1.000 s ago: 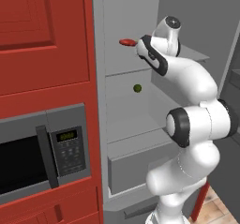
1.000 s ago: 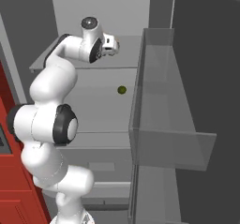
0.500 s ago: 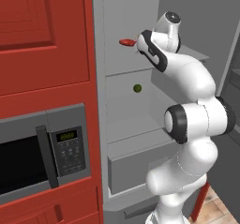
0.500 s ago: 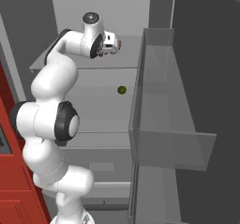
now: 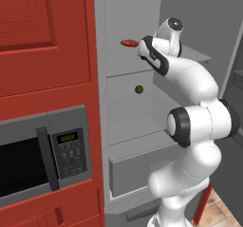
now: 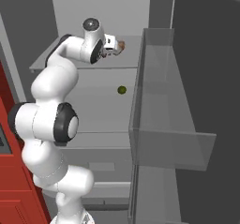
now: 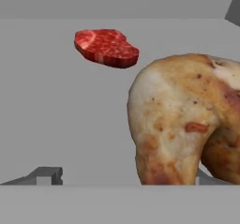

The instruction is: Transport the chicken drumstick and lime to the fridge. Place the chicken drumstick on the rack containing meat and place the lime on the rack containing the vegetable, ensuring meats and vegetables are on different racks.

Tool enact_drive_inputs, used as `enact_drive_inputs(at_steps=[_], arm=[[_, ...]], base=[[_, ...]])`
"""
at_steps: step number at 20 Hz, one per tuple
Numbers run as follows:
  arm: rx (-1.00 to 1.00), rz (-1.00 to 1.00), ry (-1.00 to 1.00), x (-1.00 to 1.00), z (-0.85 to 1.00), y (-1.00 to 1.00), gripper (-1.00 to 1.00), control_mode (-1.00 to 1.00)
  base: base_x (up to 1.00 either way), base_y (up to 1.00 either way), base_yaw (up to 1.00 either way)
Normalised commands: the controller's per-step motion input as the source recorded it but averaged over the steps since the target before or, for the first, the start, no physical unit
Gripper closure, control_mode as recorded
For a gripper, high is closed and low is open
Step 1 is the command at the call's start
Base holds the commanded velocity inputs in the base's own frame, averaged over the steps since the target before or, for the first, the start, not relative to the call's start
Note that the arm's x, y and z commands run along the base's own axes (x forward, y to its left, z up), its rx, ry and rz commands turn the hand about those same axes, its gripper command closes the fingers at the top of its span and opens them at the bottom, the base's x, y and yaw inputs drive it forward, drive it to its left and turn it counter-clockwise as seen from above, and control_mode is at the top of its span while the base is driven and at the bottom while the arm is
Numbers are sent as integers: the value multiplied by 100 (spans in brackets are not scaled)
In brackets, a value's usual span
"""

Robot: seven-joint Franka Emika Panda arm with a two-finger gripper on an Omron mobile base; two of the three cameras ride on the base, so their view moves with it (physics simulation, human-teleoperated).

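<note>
Inside the open fridge (image 5: 133, 140), our arm reaches up to the rack containing meat (image 6: 131, 54); the hand (image 6: 112, 46) has let go of the chicken drumstick (image 7: 187, 120), its fingers wide open, the golden-brown lump showing at its tip in the right base view and bulking large across the hand view.

The drumstick lies on the top shelf, near the meat (image 7: 107, 47), a flat red slab lying further back and to one side. One shelf down, the vegetable (image 5: 139, 89), a small olive-green ball, sits alone on the rack containing the vegetable (image 6: 101, 108), well apart from the meats above.

We judge the drumstick a light, firm load with a lumpy, greasy-looking skin that may slip or roll; the thick meaty end looks the surest place for a grip, but we no longer have it gripped, the left finger standing open and clear of it; set down on its broad side it should lie steady, clear of the red slab.

The placing step looks close to done; backing the hand away comes next, then the lime, which belongs on the shelf beside the olive-green ball.

To the left of the fridge stand red cabinets (image 5: 42, 36) and a grey microwave (image 5: 45, 157).
</note>
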Motion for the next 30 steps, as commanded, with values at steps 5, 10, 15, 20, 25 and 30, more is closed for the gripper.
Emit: enact_drive_inputs(at_steps=[5, 10, 15, 20, 25, 30], arm=[[3, -3, 62, -22, -1, 0, -100, -100], [0, -1, 25, -78, -35, 11, -100, -100], [6, 0, 23, -78, -52, 12, -100, -100], [34, 1, 48, -22, -21, 0, -100, -100], [36, 3, 44, -43, -6, 0, -100, -100], [38, 1, 54, -3, 21, 0, -100, -100]], base=[[0, 0, 0], [0, 0, 0], [0, 0, 0], [0, 0, 0], [0, 0, 0], [0, 0, 0]])
